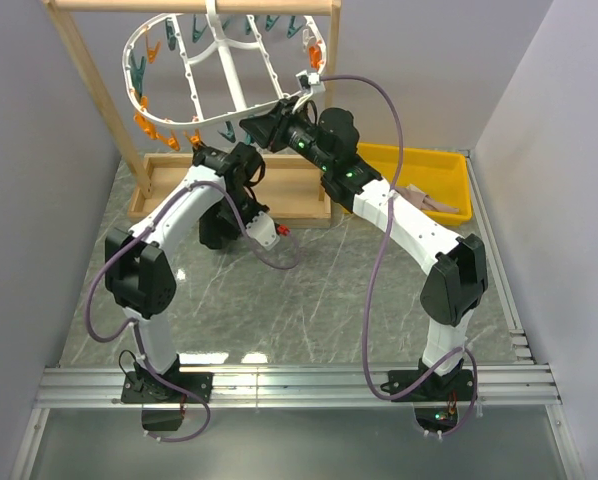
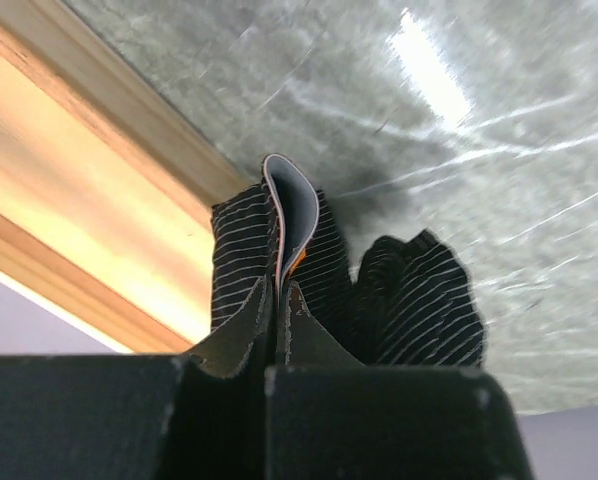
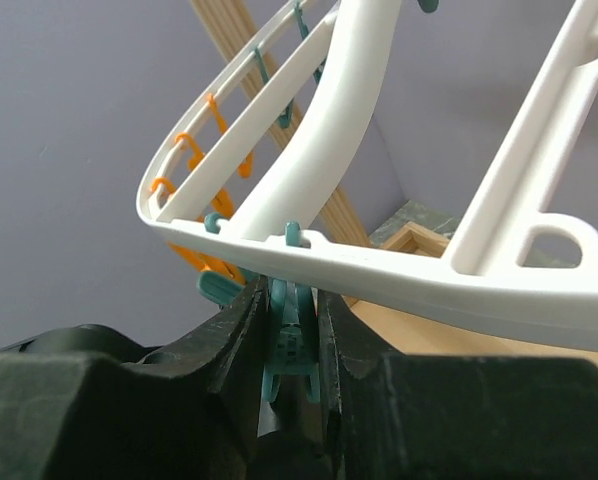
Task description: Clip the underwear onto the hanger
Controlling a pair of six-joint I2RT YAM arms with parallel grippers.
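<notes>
The underwear (image 2: pixel 319 270), black knit with thin white stripes, hangs from my left gripper (image 2: pixel 279 292), which is shut on a folded edge showing grey lining and a bit of orange. In the top view the left gripper (image 1: pixel 241 185) is just in front of the wooden frame's base, with the underwear (image 1: pixel 217 228) bunched below it. The hanger (image 1: pixel 229 70), a white oval rack with orange and teal pegs, hangs tilted from the frame. My right gripper (image 3: pixel 297 300) is shut on a teal peg (image 3: pixel 301 345) under the hanger's rim (image 3: pixel 399 280); it is also in the top view (image 1: pixel 256 128).
The wooden frame (image 1: pixel 89 80) and its base tray (image 1: pixel 299 195) stand at the back of the table. A yellow bin (image 1: pixel 434 165) at the back right holds a pinkish-beige cloth (image 1: pixel 426 200). Grey walls close both sides.
</notes>
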